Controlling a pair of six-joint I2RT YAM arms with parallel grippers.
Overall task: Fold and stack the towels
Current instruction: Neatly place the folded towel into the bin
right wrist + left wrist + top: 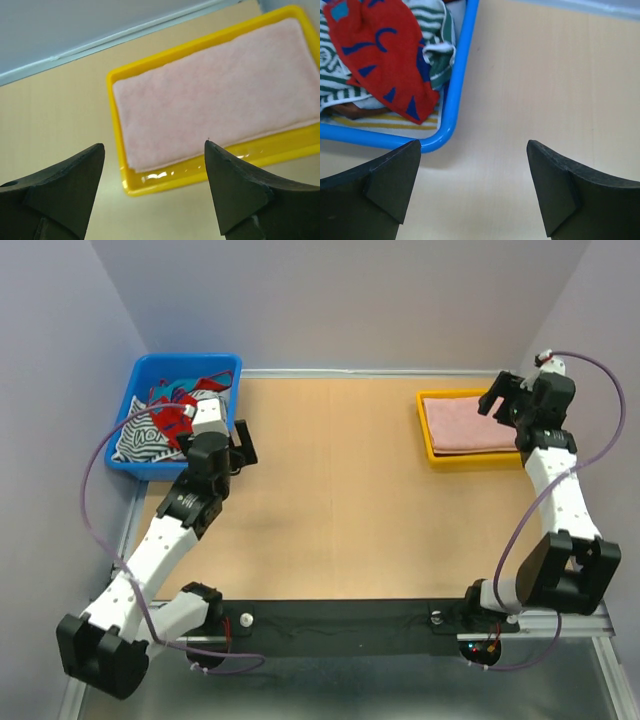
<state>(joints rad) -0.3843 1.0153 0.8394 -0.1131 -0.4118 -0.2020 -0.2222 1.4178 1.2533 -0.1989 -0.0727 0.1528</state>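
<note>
The pale pink towel (215,105) is lying folded flat in the yellow tray (165,182), filling nearly all of it. In the top view the tray is sitting at about 2 o'clock on the wooden table (340,500). The right gripper (154,145) is hovering by the tray, and in its wrist view the tray's near rim is showing between the fingers. Its jaws are standing wide apart and holding nothing, and neither finger is touching the towel.

At about 10 o'clock on the table, the blue bin (185,358) is holding a heap of crumpled towels. A red towel (375,55) with dark blue marks is lying on top, draped over a green-and-white striped towel (437,55). A grey-and-white patterned towel (135,435) is bunching toward the bin's 7 o'clock corner. The left gripper (474,145) is hanging just outside the bin near its 4 o'clock corner, over bare table, with its jaws spread wide and empty. The two grippers are sitting well apart, at 9 and 3 o'clock of the table's middle.
</note>
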